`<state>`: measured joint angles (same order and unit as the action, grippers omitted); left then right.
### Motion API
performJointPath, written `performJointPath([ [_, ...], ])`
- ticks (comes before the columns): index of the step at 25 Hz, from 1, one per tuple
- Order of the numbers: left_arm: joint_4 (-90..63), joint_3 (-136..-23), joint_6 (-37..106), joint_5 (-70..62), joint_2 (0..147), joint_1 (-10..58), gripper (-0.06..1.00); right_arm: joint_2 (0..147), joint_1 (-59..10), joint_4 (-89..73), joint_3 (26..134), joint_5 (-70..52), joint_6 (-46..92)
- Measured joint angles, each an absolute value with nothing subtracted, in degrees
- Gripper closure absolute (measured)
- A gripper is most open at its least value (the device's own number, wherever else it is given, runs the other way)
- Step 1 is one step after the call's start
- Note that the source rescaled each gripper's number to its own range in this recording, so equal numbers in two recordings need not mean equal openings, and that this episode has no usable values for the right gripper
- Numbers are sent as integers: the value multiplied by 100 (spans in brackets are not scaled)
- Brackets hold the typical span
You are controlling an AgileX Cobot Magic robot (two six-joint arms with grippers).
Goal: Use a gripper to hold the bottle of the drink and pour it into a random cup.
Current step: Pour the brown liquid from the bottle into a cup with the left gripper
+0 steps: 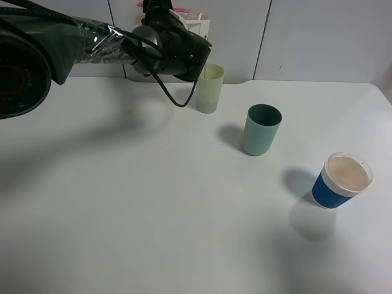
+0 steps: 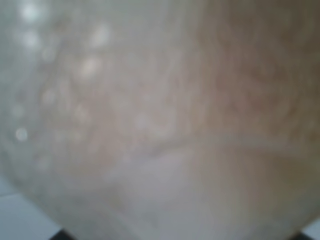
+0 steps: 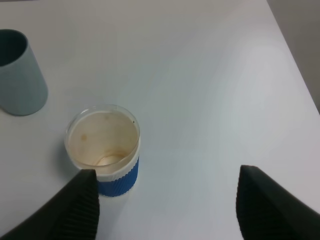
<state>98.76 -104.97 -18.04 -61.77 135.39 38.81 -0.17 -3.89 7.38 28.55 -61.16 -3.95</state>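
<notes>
The left arm (image 1: 92, 37) is big and black. It reaches in from the left to the far side of the white worktop (image 1: 153, 214). At its tip is the left gripper (image 1: 149, 18), high up by the far wall. The bottle of the drink (image 1: 180, 12) is up there with it, off the worktop, and a bit of pink and white shows on it. It is just above the yellow-green cup (image 1: 209, 89) and a little to its left.

In the left wrist view the bottle fills almost the whole picture. It is very blurry, pale on one side and brownish on the other. The jaws seem to be closed on the bottle and holding it up, but the jaws themselves are hard to see.

The yellow-green cup stands up straight at the far side of the worktop. The teal cup (image 1: 262, 130) stands nearer and to its right. The blue cup (image 1: 341, 182) with a white rim is nearer still and further right. All three cups stand apart.

The right gripper (image 3: 167, 210) hangs over the blue cup, with its jaws spread wide and nothing in them. The blue cup has a brown stain inside.
</notes>
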Motion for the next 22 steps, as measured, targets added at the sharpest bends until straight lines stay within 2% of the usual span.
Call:
performJointPath([
  [22, 9895, -10497, -1060, -6220, 13539, 3881, 94, -17, -389, 738, 2855, -6116, -395],
])
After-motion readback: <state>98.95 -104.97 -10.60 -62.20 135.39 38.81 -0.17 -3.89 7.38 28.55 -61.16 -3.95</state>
